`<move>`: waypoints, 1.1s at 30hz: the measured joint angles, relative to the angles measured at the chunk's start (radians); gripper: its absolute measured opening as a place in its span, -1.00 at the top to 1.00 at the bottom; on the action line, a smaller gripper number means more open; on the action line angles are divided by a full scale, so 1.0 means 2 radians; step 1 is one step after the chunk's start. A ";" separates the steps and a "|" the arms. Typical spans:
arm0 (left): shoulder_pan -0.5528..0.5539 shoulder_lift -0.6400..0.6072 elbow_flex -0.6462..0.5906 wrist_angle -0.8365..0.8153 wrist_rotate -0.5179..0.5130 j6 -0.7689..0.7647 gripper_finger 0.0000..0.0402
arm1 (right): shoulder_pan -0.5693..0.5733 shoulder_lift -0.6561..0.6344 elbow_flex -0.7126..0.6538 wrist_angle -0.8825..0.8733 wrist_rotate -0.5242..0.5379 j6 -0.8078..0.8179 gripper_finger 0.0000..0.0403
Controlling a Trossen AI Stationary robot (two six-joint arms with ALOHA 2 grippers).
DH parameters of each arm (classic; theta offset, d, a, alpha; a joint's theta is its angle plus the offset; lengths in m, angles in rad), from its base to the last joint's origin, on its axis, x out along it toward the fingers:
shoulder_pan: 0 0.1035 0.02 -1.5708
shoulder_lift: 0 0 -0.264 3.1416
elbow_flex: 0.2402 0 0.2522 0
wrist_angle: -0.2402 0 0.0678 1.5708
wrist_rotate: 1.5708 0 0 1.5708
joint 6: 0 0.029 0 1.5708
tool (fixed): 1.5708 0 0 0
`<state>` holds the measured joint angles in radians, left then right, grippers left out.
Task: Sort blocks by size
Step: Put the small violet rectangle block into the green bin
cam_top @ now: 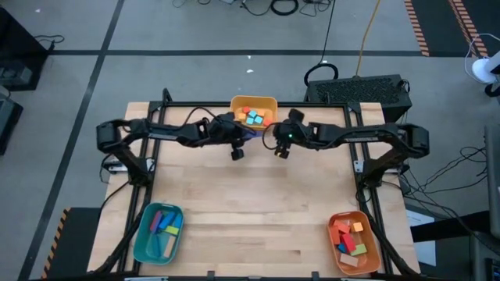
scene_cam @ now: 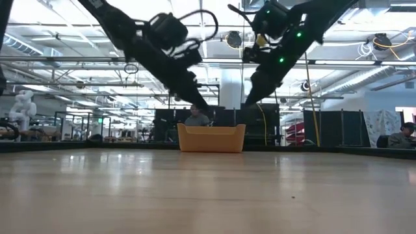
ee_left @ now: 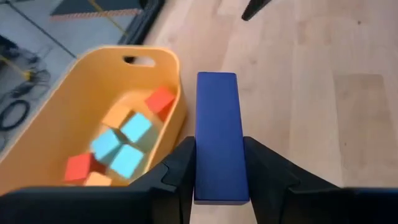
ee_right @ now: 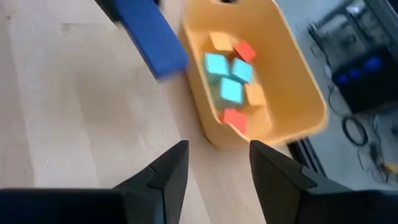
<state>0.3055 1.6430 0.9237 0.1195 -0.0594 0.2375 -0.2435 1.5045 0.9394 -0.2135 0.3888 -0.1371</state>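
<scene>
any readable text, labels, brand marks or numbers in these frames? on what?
None readable.
Blue block in the left claw: plain faces, no marking.
Yellow tray, small cubes: no print visible.
Background room in the low view: any signs too small to read.

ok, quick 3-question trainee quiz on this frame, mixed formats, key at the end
1. True or false: the left hand is shut on a blue block.
2. Multiple choice: the yellow tray at the table's far edge holds
A) long bars
B) small cubes
C) nothing
3. Fill in: the right hand is open and holds ____.

Key:
1. True. Both fingers press the block's sides in the left wrist view.
2. B. Teal, orange and red cubes lie inside.
3. Nothing. Only bare table shows between its fingers.
</scene>
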 joint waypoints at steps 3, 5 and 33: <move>-0.013 -0.028 0.000 -0.038 -0.019 -0.016 0.44 | -0.001 -0.017 0.000 -0.031 0.000 0.020 0.25; -0.023 -0.045 0.000 -0.057 -0.029 -0.030 0.44 | -0.001 -0.020 0.000 -0.045 -0.009 0.031 0.26; -0.362 -0.205 0.000 -0.485 -0.087 -0.606 0.44 | 0.054 0.015 -0.043 0.035 -0.077 0.063 0.29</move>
<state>-0.4177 1.2324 0.9245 -0.8496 -0.2330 -0.9736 -0.1352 1.5349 0.8524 -0.1436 0.2341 -0.0121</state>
